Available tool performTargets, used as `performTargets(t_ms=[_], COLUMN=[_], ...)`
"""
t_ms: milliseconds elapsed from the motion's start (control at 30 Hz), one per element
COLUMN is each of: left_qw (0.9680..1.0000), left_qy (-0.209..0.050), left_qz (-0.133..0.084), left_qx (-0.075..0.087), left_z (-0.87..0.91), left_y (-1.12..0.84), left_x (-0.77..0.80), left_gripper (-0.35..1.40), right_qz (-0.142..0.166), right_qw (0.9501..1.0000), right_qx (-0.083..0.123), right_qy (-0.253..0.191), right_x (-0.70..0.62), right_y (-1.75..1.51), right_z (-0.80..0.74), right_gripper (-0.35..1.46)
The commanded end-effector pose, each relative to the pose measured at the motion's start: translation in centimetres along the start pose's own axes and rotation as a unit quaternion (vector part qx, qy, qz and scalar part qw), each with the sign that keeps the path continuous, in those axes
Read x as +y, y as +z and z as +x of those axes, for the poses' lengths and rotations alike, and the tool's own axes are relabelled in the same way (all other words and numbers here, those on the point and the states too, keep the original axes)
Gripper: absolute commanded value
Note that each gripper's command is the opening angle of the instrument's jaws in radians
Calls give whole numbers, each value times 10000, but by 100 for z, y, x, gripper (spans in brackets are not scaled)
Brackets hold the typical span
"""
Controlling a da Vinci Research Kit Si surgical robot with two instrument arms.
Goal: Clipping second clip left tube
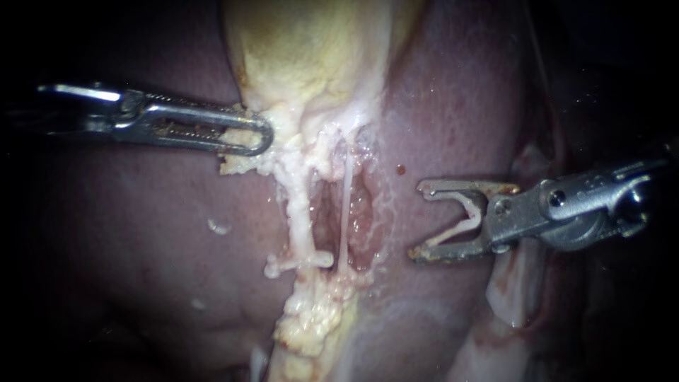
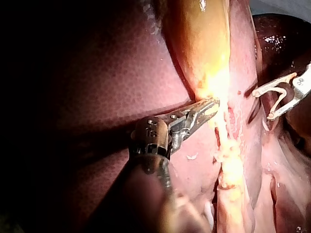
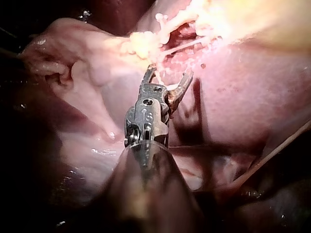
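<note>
Darkness rings the scene; bright light pools at its centre.

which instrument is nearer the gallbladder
The left instrument: its jaws grip the gallbladder at its edge; the right instrument, holding a clip, hangs over the liver, apart from it.

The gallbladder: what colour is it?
Pale yellow gallbladder, shown best in the endoscope view.

The gallbladder (image 1: pixel 311 49) lies above, the liver (image 1: pixel 141 269) flanking it. Below it, the left tube (image 1: pixel 300 219) and right tube (image 1: pixel 346 212) run side by side. My left instrument (image 1: pixel 263 138) grips the gallbladder's lower left edge. My right instrument (image 1: pixel 421 221), a clip (image 1: pixel 463 218) between its jaws, stands right of both tubes, apart.
</note>
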Motion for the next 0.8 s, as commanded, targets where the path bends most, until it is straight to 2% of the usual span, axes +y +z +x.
performTargets(t_ms=[33,100,167,267,367,433,567,633,700,800], left_qw=[10000,10000,10000,10000,9999,9999,9999,9999,9999,9999], left_qy=[-3,-8,-21,-53,-100,-91,-91,-88,-88,-87], left_qz=[-7,-27,-69,-14,15,22,29,32,34,35], left_qx=[-3,-16,-42,-21,105,127,131,133,134,135], left_z=[1,3,9,21,32,37,35,34,34,34], left_y=[-3,-8,-20,-43,-64,-71,-71,-70,-70,-70], left_x=[1,2,2,2,5,7,7,7,7,7], left_gripper=[-35,-35,-35,-35,-35,-35,-35,-35,-35,-35], right_qz=[1,1,1,2,2,0,39,179,435,794], right_qw=[10000,10000,10000,10000,10000,10000,10000,9997,9984,9944], right_qx=[0,0,0,0,1,15,41,140,348,613], right_qy=[0,0,0,-1,-1,-1,-4,-11,-65,319], right_x=[0,0,0,-1,-1,-1,-2,-2,-2,-1], right_y=[0,0,0,0,0,0,1,2,4,13], right_z=[0,0,0,0,0,1,2,4,8,15], right_gripper=[50,50,50,50,50,50,50,50,49,48])
